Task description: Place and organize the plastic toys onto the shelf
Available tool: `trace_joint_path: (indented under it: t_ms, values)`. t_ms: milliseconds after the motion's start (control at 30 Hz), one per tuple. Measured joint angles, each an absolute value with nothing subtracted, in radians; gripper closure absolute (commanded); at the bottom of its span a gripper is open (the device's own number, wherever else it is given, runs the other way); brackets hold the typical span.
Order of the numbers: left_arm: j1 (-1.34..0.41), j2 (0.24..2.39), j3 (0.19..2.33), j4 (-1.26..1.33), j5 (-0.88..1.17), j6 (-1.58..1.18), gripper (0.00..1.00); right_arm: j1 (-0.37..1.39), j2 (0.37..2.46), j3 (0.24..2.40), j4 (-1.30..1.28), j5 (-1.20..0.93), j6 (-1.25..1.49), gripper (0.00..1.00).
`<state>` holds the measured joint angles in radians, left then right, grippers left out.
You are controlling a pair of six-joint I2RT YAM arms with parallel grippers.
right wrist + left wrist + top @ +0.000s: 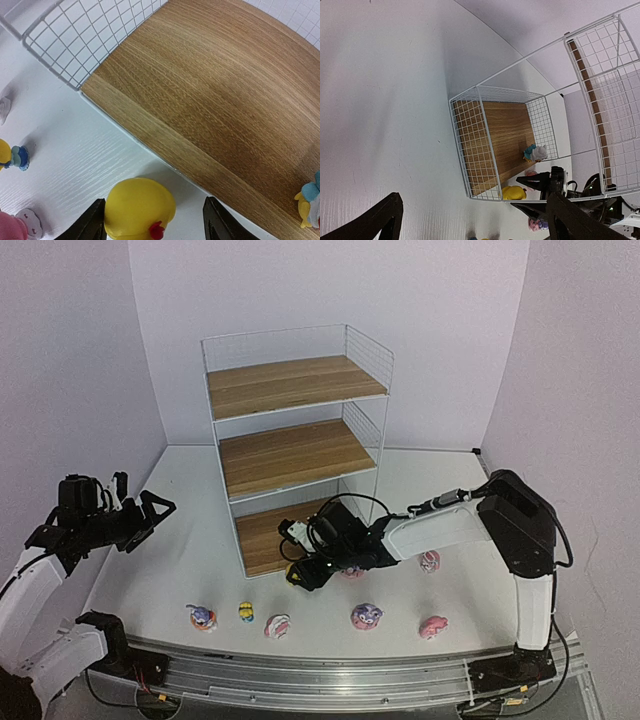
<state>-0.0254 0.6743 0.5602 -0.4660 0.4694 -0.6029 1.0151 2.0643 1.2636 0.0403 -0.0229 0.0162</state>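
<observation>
The shelf (295, 455) stands mid-table, a white wire frame with three wood boards. My right gripper (299, 568) is open at the front of the bottom board (225, 100), fingers (93, 223) wide apart around a yellow round toy (140, 207) that stands on the table and touches the left finger. A grey-and-teal toy (309, 200) stands on the bottom board; it also shows in the left wrist view (536, 152). Several other toys lie along the near table: a purple bunny (366, 616), a small yellow one (246, 611), pink-white ones (277, 625). My left gripper (155, 508) is open, empty, raised at the left.
More toys sit at the near left (202, 617), near right (433, 626) and by the right arm (429, 561). The shelf's wire side panel (472, 145) faces my left gripper. The aluminium rail (330, 670) runs along the near edge.
</observation>
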Motion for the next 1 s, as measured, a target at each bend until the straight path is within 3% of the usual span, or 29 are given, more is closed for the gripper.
trace_joint_path:
  t_ms: [267,700,1000]
  values:
    - [-0.025,0.685,0.561,-0.464,0.474,-0.602,0.00,1.013,2.064,1.264,0.074,-0.041,0.017,0.43]
    - [-0.025,0.687,0.561,-0.463,0.480,-0.601,0.00,1.013,2.064,1.264,0.097,-0.053,0.041,0.81]
    - [-0.025,0.680,0.561,-0.463,0.480,-0.601,0.00,1.013,2.055,1.256,0.102,-0.052,0.111,0.92]
